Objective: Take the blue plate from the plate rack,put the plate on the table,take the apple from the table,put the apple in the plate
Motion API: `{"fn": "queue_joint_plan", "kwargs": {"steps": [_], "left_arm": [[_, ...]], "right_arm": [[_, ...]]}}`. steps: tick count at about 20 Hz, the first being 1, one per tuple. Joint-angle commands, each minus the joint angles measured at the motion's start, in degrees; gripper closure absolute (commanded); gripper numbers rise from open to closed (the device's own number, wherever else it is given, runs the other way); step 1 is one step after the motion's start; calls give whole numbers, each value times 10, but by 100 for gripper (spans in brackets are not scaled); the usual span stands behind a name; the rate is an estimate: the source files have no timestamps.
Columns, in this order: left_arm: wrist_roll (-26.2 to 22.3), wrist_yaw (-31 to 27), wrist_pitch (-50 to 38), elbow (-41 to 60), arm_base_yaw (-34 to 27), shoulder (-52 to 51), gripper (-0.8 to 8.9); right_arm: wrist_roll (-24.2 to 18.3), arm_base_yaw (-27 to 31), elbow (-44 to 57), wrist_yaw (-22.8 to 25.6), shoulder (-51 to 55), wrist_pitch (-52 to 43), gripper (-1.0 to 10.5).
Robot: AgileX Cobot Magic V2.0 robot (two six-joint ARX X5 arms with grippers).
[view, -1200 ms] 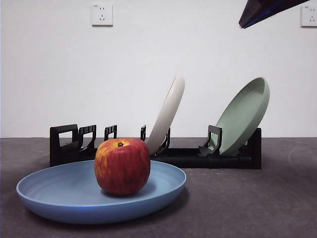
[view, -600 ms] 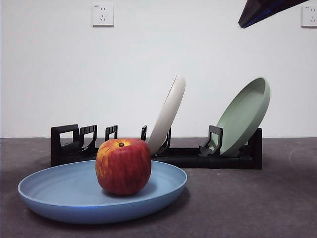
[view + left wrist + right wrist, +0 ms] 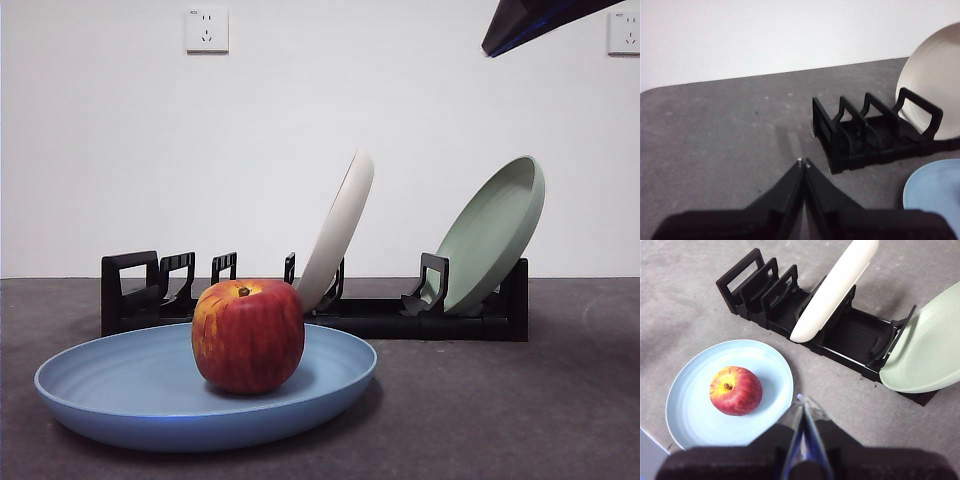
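Observation:
The blue plate [image 3: 150, 390] lies flat on the table [image 3: 500, 410] at the front left. The red apple [image 3: 247, 335] rests upright in it, right of the plate's middle; the right wrist view shows the apple [image 3: 736, 390] inside the plate [image 3: 695, 415]. The black plate rack [image 3: 300, 310] stands behind. My right gripper [image 3: 801, 399] is shut and empty, high above the table beside the plate's edge; an arm's dark tip [image 3: 530, 20] shows at the top right. My left gripper [image 3: 803, 162] is shut and empty over bare table, off the rack's handle end [image 3: 840, 135].
A cream-white plate [image 3: 338, 232] leans in the rack's middle and a pale green plate [image 3: 492, 236] leans at its right end. A white wall with two sockets stands behind. The table's rounded edge shows in the left wrist view [image 3: 655, 90].

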State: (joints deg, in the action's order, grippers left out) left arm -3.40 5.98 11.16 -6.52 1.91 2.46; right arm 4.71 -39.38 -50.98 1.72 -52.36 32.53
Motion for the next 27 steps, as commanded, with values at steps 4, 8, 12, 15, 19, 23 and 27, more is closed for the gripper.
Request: {"fn": "queue_joint_plan", "kwargs": {"steps": [4, 8, 12, 15, 19, 23, 27], "left_arm": [[6, -9, -10, 51, -1, -24, 817], [6, -44, -3, 63, -1, -24, 816], [6, -42, -8, 63, -1, -23, 816], [6, -43, -8, 63, -1, -23, 816], [6, -43, -8, 63, -1, -23, 816], [6, -43, -8, 63, -1, -23, 816], [6, -43, -8, 63, -1, -23, 816]], "right_arm": [[4, 0, 3, 2, 0, -4, 946], [4, 0, 3, 2, 0, -4, 946], [4, 0, 3, 2, 0, -4, 946], [4, 0, 3, 2, 0, -4, 946], [4, 0, 3, 2, 0, -4, 946], [4, 0, 3, 2, 0, -4, 946], [-8, 0, 3, 4, 3, -2, 946]]}}
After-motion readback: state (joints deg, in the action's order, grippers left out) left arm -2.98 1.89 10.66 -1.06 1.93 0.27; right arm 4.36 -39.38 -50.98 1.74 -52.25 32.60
